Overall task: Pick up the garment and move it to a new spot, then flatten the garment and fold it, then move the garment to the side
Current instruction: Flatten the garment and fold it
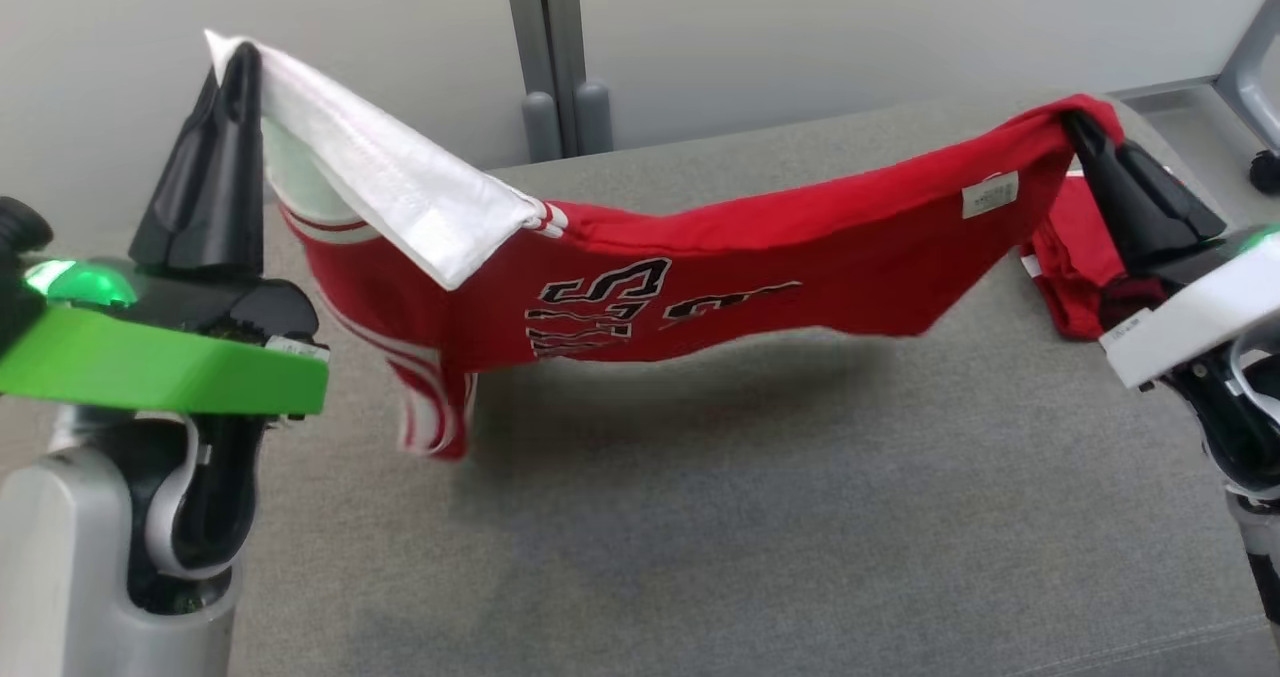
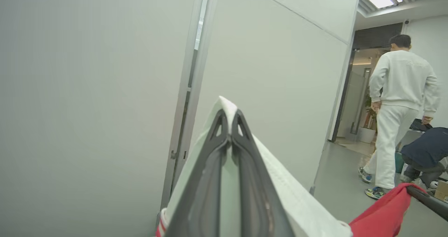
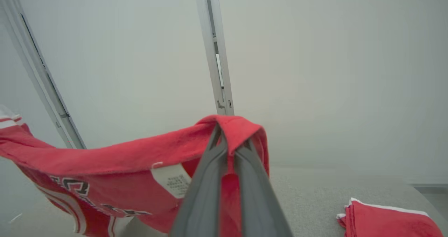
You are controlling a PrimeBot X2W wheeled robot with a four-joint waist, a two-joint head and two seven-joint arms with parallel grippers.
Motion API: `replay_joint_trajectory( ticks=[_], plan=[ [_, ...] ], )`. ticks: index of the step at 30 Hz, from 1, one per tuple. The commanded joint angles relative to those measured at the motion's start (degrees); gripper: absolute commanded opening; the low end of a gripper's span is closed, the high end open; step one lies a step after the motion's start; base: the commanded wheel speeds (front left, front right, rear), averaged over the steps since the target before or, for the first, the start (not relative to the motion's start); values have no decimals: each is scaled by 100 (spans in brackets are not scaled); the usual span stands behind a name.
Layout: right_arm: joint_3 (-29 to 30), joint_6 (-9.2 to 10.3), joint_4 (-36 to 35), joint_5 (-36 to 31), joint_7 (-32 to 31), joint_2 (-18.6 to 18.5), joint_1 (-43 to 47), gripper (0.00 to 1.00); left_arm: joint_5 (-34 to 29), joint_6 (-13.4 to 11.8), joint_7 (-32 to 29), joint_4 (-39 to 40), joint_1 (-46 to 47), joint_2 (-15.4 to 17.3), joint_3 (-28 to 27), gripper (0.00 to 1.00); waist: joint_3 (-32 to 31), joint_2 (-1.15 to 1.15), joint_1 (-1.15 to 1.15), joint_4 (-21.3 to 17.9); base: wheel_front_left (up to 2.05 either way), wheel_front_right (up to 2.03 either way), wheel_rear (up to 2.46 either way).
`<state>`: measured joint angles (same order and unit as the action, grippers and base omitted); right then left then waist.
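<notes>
The garment [image 1: 760,257], red with black-and-white lettering and a white panel, hangs stretched in the air above the grey table [image 1: 700,537]. At the upper left my left gripper [image 1: 235,57] is shut on the white corner. My right gripper [image 1: 1075,122] is shut on the red end at the upper right, near a small white label. The middle sags and a striped red-and-white part dangles low on the left. In the left wrist view the left gripper's tip [image 2: 230,116] pinches white cloth [image 2: 297,202]. The right wrist view has red cloth [image 3: 115,163] draped over the right gripper [image 3: 229,135].
Another folded red cloth [image 3: 385,219] lies on the table by my right arm, also seen as a red cloth [image 1: 1065,257] behind it. Grey partition walls with a post [image 1: 555,57] stand behind the table. A person in white [image 2: 399,118] walks in the far corridor.
</notes>
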<state>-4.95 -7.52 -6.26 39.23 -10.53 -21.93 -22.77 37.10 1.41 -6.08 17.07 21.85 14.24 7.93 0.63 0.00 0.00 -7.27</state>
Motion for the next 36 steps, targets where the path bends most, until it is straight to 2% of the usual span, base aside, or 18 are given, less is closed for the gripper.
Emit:
replay_joint_trajectory(
  ticks=[1,4,8,11,14,19,24,32,36],
  plan=[
    [176,7,-383,-73,-174,85,141,0,-49,-60,-99,276,159,90,-26,0,-150,0,0,-18,0,0,0],
    [533,6,-1251,-174,-583,305,268,0,-119,-130,-365,839,400,240,-25,0,-177,0,0,-16,0,0,0],
    [813,6,-1946,-366,-1002,523,299,0,-166,-171,-725,1175,763,381,43,0,-164,0,0,-16,0,0,0],
    [900,6,-2136,-520,-1254,631,225,0,-265,-137,-948,1097,1049,503,107,0,-80,0,0,-14,0,0,0],
    [794,6,-1933,-684,-1391,679,112,0,-329,-73,-1049,822,1299,546,223,0,110,0,0,-4,0,0,0],
    [525,6,-1026,-875,-1197,755,-420,0,-605,107,-968,10,1822,632,399,0,551,0,0,-9,0,0,0],
    [143,6,322,-1361,-619,789,-1749,0,-1138,323,-704,-1202,2900,727,690,0,1073,0,0,33,0,0,0],
    [-150,6,2708,-2285,473,1145,-4244,0,-1804,375,272,-3345,5063,304,953,0,1710,0,0,191,0,0,0],
    [-164,6,3690,-2779,1026,1355,-5043,0,-1857,376,731,-4106,5673,44,1002,0,1975,0,0,295,0,0,0]
  ],
)
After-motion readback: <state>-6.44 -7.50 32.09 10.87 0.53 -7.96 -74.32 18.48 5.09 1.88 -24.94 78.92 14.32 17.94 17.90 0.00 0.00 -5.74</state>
